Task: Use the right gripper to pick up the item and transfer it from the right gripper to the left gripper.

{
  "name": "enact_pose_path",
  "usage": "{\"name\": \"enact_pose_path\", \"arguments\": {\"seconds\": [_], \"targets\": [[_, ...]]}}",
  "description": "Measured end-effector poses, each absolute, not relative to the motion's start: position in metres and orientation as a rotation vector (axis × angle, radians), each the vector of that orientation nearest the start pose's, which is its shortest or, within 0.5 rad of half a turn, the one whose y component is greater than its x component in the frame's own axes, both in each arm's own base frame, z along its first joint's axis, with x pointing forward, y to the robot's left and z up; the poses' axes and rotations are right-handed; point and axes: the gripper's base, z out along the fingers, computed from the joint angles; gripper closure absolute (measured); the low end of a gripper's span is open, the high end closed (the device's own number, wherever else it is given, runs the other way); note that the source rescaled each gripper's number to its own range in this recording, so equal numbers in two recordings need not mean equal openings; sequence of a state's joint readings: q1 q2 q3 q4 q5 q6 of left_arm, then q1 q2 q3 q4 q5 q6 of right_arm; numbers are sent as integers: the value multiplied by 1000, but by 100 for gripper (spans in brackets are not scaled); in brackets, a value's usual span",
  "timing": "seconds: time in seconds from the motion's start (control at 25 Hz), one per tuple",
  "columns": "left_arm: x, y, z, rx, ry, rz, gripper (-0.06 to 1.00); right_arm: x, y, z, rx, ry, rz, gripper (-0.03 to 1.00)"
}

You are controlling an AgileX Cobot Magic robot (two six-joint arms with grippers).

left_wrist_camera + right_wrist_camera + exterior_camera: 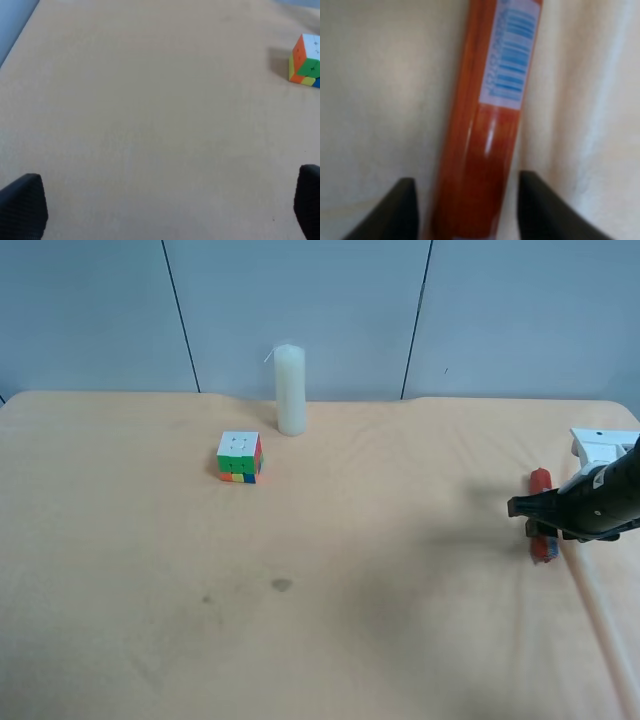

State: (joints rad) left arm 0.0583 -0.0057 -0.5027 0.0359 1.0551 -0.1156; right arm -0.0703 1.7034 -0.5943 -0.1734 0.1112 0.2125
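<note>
**Now: right hand astride the item at the worktop's right edge**

Much of the right arm is cut off by the picture's right edge in the high view. Only its white housing and black claw show. The right hand [530,510] covers the middle of the item [540,481], so just the far red end and a bit of the near end peek out on either side of it. The right wrist view is soft and blurred. The item [490,125] fills it, with both ends running out of the picture and the blue-and-white label partly cropped. The bars on the label can be seen, but no lettering can be read.

The left hand [165,210] shows only in its own wrist view, as two dark finger stubs at the picture's corners. They are spread wide above bare worktop with nothing between them. The puzzle cube [306,60] is clipped by that picture's edge.

The item lies flat on the worktop [350,570] at its right side, running roughly near to far. The right hand [470,215] is mostly closed and still closing, one finger on each side of the red stick and just beside it. With the blur I cannot tell whether either finger touches.

Well apart to the left, toward the far side, sits the cube [239,457]. The white candle [290,390] stands upright just beyond it.
</note>
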Motion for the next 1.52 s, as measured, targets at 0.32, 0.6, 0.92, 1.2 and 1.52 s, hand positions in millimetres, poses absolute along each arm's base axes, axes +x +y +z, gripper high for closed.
{"name": "enact_pose_path", "arguments": {"seconds": [0.32, 0.6, 0.92, 1.2, 1.52], "targets": [[-6, 2, 278, -178, 2022, 7, -6, 262, -20, 113, 161, 2709, -36, 97], [-6, 2, 278, -178, 2022, 7, -6, 262, -20, 111, 162, 2714, -36, 96], [-6, 2, 278, -178, 2022, 7, -6, 262, -20, 108, 162, 2726, -35, 88], [-6, 2, 278, -178, 2022, 7, -6, 262, -20, 107, 162, 2727, -35, 87], [-6, 2, 278, -178, 2022, 7, -6, 263, -20, 108, 164, 2719, -33, 87]]}}
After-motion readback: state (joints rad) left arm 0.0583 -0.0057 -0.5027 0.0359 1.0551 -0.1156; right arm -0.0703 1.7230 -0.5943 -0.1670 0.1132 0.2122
